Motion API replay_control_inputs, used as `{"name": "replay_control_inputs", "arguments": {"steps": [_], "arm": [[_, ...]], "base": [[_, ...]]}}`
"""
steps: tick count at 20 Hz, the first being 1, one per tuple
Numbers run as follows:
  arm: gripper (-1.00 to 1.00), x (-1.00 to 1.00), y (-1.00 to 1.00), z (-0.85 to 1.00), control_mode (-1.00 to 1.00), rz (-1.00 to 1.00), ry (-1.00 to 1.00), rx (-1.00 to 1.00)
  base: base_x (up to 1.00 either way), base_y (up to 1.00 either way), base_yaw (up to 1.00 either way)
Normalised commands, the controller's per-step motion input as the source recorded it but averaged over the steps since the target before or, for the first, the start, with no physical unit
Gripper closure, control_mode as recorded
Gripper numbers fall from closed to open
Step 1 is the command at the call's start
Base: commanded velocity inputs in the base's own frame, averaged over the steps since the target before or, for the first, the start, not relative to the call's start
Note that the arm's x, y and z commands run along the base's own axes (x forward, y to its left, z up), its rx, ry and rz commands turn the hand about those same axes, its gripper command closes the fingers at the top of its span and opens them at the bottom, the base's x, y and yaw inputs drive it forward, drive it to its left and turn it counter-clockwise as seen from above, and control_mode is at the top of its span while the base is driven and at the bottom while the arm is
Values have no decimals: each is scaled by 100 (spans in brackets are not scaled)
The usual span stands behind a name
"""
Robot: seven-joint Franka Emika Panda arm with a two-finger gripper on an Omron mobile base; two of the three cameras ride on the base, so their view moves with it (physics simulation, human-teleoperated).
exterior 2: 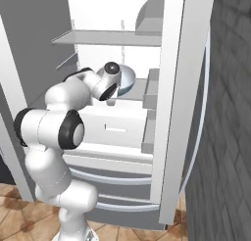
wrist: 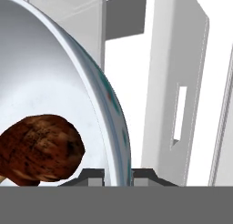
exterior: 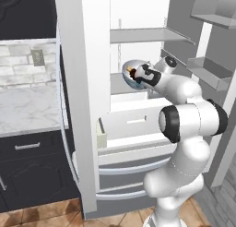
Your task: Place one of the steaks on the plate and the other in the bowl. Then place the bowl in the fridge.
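Inside the open fridge point(exterior: 87, 106), between white shelves point(exterior: 147, 35) and the door bins point(exterior: 209, 71) at the side, the gripper point(wrist: 117, 175) clamps the rim of the pale bowl point(wrist: 54, 82), holding it over the middle shelf above a white drawer point(exterior: 133, 122). A brown steak point(wrist: 38, 148) lies in the bowl. No lettering is legible.

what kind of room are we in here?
Looks like a rendered home kitchen: an open fridge with white shelves and drawers, a marble counter over dark cabinets, and a bowl holding a steak.
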Motion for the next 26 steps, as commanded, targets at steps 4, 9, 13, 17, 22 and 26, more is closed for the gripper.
{"name": "replay_control_inputs", "arguments": {"steps": [4, 9, 13, 17, 22, 26], "arm": [[100, 57, 3, -3, -100, -6, 9, -6], [100, 44, 0, -26, -100, -6, 0, -1], [100, 37, 0, -32, -100, -4, 0, 0], [100, 50, 0, -26, -100, -4, 0, 0], [100, 55, 0, -24, -100, -2, -1, 0], [100, 53, 0, -44, -100, 0, -15, 0]], "base": [[0, 0, 0], [0, 0, 0], [0, 0, 0], [0, 0, 0], [0, 0, 0], [0, 0, 0]]}}
